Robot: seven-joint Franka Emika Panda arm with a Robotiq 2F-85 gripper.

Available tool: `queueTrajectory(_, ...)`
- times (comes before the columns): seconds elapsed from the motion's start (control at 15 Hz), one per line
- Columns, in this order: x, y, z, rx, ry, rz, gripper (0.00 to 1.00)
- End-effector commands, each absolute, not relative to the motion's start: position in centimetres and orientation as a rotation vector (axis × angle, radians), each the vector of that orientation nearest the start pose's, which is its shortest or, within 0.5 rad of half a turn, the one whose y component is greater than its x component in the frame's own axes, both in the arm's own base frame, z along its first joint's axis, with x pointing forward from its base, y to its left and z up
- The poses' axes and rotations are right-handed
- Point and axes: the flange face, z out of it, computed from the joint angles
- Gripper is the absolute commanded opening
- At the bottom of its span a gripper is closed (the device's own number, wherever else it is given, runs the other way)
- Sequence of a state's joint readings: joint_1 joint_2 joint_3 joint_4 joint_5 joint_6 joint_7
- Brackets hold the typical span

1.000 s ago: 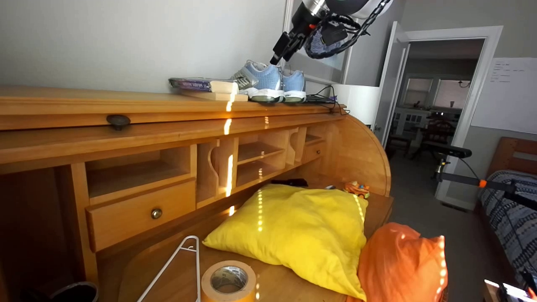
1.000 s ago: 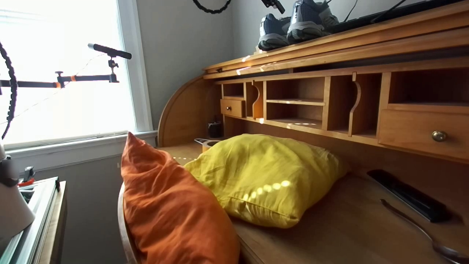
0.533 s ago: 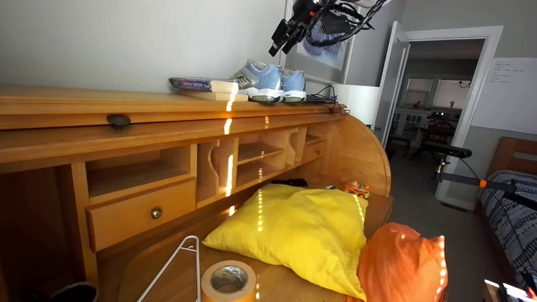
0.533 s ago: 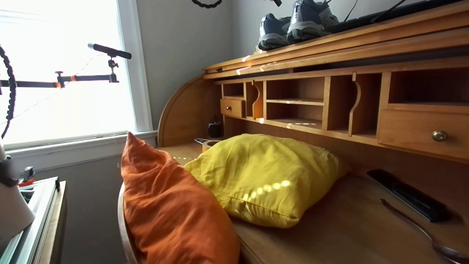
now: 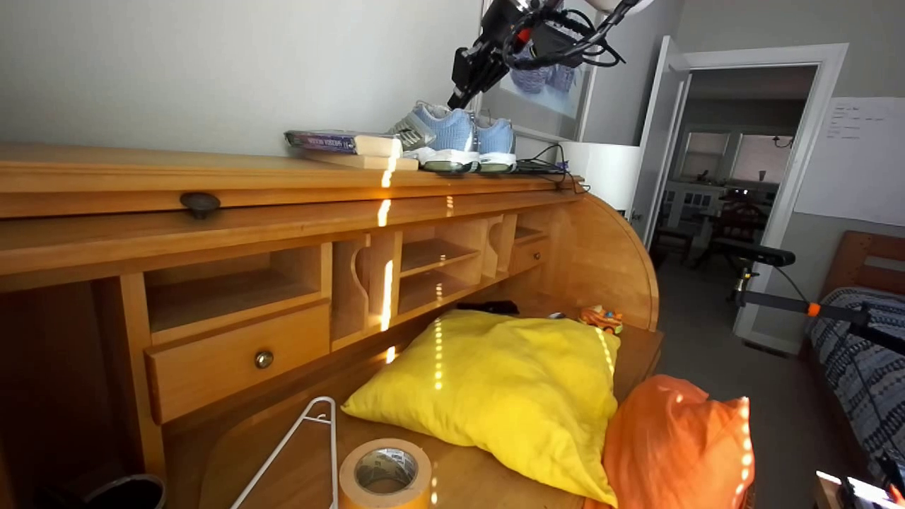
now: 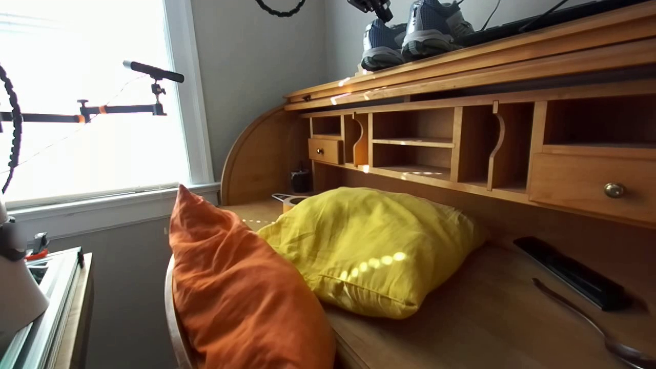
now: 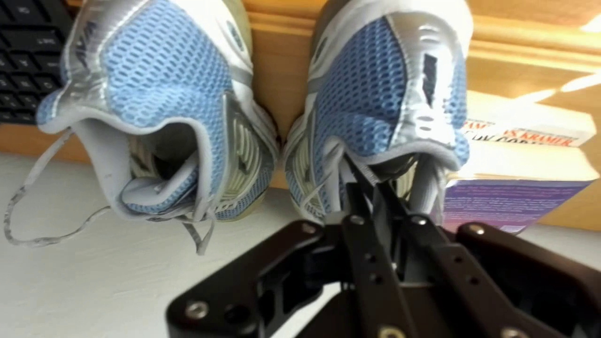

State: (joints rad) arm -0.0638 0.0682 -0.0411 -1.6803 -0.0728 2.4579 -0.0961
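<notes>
A pair of blue mesh shoes with silver and white trim stands on top of the wooden roll-top desk, side by side with a gap between their heels in the wrist view. My gripper (image 7: 372,185) reaches over the collar of the shoe beside the books (image 7: 361,89). Its fingers are close together with a narrow gap, and a dark strip and a grey lace show between or just beyond the tips. Whether they pinch anything is unclear. The second shoe (image 7: 159,70) stands apart from the gripper. In both exterior views the gripper (image 5: 456,102) points down just above the shoe (image 5: 452,134).
Stacked books (image 7: 521,155) lie beside the near shoe, and a black keyboard (image 7: 28,61) beside the far one. A wall (image 7: 117,281) rises behind. Below, the desk holds a yellow pillow (image 5: 495,396), tape roll (image 5: 385,474) and hanger (image 5: 332,431). An orange pillow (image 6: 246,297) leans in front.
My gripper rose a little above the shoe with fingers apart, then came down and slightly toward the books' side. Its fingers have drawn close together. The shoes have not visibly moved.
</notes>
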Motion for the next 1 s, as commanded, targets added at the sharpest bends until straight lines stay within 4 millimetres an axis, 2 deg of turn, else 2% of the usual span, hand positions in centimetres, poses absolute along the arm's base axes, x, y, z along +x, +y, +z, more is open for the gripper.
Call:
queueTrajectory(0.0, 62.0, -5.6, 62.3, -3.056, -0.034, -0.991, 0.00)
queueTrajectory(0.33, 60.4, -5.9, 62.1, -3.121, -0.016, -0.849, 0.00)
queueTrajectory(0.6, 58.5, -6.4, 62.5, -3.161, 0.001, -0.769, 0.00)
queueTrajectory(0.93, 55.7, -6.6, 61.8, -3.249, -0.017, -0.577, 0.00)
